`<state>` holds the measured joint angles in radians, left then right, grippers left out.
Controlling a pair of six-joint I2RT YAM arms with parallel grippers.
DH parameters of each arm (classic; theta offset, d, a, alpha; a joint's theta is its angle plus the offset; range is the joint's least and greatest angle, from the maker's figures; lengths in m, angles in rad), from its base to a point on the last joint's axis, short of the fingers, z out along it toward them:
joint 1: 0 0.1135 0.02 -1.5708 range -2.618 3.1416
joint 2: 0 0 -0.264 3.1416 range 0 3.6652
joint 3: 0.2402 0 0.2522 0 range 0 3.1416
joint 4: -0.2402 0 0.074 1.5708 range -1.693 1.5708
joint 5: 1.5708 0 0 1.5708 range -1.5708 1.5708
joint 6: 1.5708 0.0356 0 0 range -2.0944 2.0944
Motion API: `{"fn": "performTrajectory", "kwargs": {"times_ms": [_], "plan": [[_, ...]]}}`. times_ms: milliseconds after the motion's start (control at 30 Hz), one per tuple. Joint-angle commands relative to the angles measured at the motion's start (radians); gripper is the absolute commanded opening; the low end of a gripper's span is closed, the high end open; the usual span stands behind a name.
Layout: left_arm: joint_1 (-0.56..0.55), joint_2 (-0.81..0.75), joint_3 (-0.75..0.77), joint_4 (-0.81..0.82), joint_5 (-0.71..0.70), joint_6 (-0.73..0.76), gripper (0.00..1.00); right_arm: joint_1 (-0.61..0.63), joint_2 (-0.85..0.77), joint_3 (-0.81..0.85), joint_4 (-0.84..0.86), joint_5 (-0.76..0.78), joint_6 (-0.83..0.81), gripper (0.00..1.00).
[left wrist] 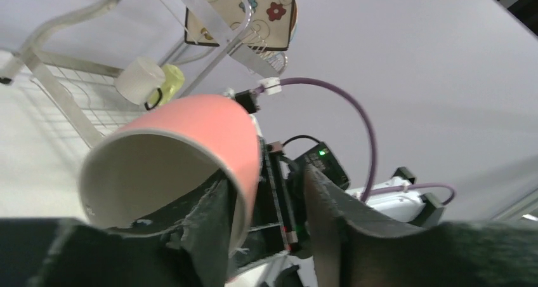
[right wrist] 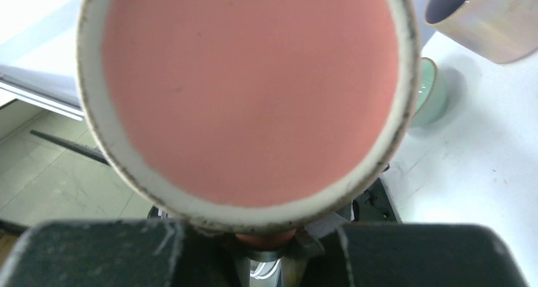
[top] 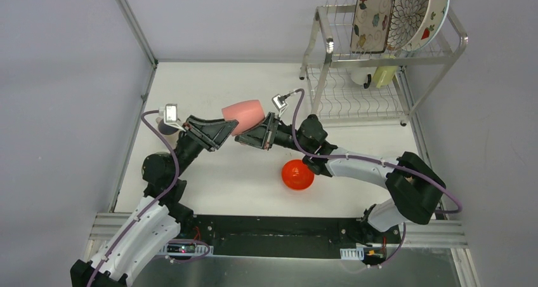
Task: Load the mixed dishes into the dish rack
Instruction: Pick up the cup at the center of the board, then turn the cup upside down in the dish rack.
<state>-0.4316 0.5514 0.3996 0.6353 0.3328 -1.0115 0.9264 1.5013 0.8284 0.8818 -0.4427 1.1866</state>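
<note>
Top external view: the pink cup [top: 243,113] hangs on its side in the air over the middle of the white surface [top: 216,179], with its mouth toward the left arm and its base toward the right arm. The left hand [top: 227,129] meets it from the left and the right hand [top: 246,137] from the right, both low on the cup.

Left wrist view: the left hand's jaws are parted and straddle the cup's wall at the rim. One finger [left wrist: 209,230] is inside the mouth, and the other is outside, with a clear gap between it and the pink wall.

Right wrist view: the cup's round base fills the frame just above the right hand's two dark fingers [right wrist: 95,255]. They clamp the cup.

The red-orange bowl [top: 297,174] sits upright on the surface toward the near edge, right of middle, close under the right arm. The dish rack [top: 329,44] stands at the far right corner. On its upper shelf three plates stand on edge and lean together: the floral rectangle plate [top: 373,17], the brown-petal round plate [top: 409,14] and the strawberry white plate [top: 439,11]. On the lower shelf the white cup [top: 361,77] and the yellow cup [top: 384,76] lie just beside each other.

The right wrist view also shows the pale green bowl [right wrist: 426,93] on the surface beyond the pink cup, with a blurred tan-sided vessel [right wrist: 485,23] near it.
</note>
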Motion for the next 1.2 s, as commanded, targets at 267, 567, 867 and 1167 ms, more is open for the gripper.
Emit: {"fn": "performTrajectory", "kwargs": {"times_ms": [267,567,867,1167], "plan": [[-0.004,-0.073,0.107,-0.312,0.072,0.191,0.99,-0.016,-0.129,-0.035,-0.027,0.124,-0.109,0.0],[-0.004,-0.045,0.191,-0.522,0.153,0.368,0.99,-0.028,-0.276,-0.095,-0.238,0.208,-0.212,0.0],[-0.004,0.006,0.214,-0.629,0.113,0.507,0.99,-0.029,-0.511,-0.16,-0.593,0.423,-0.372,0.0],[-0.004,0.087,0.3,-0.872,0.007,0.754,0.99,-0.028,-0.711,-0.115,-1.07,0.781,-0.466,0.0]]}}
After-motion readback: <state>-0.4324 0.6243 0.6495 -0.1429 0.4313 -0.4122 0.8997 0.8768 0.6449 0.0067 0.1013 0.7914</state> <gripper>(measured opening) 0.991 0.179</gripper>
